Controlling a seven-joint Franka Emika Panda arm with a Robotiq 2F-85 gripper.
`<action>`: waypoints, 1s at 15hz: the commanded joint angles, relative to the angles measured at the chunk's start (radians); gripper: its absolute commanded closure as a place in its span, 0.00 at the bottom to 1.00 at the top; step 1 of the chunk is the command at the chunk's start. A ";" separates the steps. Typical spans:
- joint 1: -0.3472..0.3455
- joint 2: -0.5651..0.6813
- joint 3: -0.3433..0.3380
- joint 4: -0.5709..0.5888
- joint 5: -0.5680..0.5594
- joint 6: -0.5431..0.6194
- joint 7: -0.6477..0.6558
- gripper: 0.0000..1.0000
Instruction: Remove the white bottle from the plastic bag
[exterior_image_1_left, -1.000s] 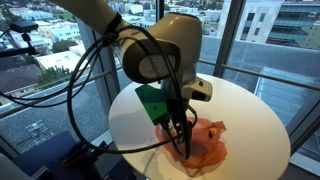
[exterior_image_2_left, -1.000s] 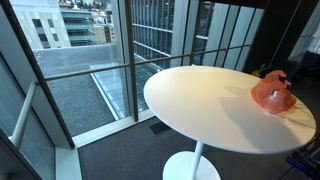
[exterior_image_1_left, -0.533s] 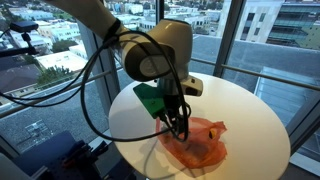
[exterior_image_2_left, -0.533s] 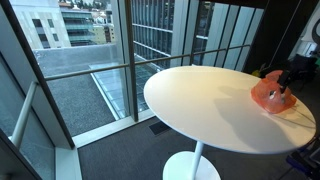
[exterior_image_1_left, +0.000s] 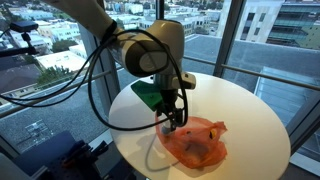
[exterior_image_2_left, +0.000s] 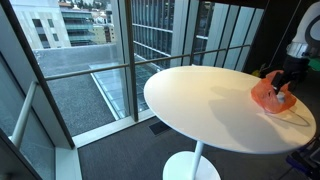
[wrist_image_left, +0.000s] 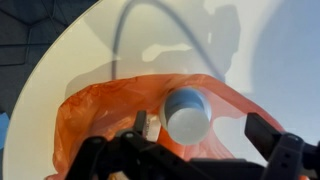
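Note:
An orange plastic bag (exterior_image_1_left: 197, 143) lies on the round white table (exterior_image_1_left: 250, 100); it also shows in an exterior view (exterior_image_2_left: 270, 96) and fills the lower half of the wrist view (wrist_image_left: 100, 120). The white bottle (wrist_image_left: 187, 116) shows end-on inside the bag, with a pale round top and a blue rim. My gripper (exterior_image_1_left: 172, 124) hangs just above the bag's near end, and its fingers (wrist_image_left: 200, 126) straddle the bottle. The jaws are spread wide. The bottle sits close to the left finger, with a clear gap to the right finger. In an exterior view my gripper (exterior_image_2_left: 284, 88) is right over the bag.
A green object (exterior_image_1_left: 150, 97) is fixed to my wrist. The arm's black cable hangs in loops beside it. Glass walls with railings surround the table (exterior_image_2_left: 200, 100), which stands on a single pedestal.
My gripper has shifted slightly. The bag has kept nearly the same shape.

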 joint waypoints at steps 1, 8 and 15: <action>0.004 0.040 0.006 0.037 -0.026 0.015 0.028 0.00; 0.005 0.095 0.002 0.083 -0.028 0.031 0.031 0.00; 0.010 0.075 0.000 0.068 -0.054 0.004 0.043 0.45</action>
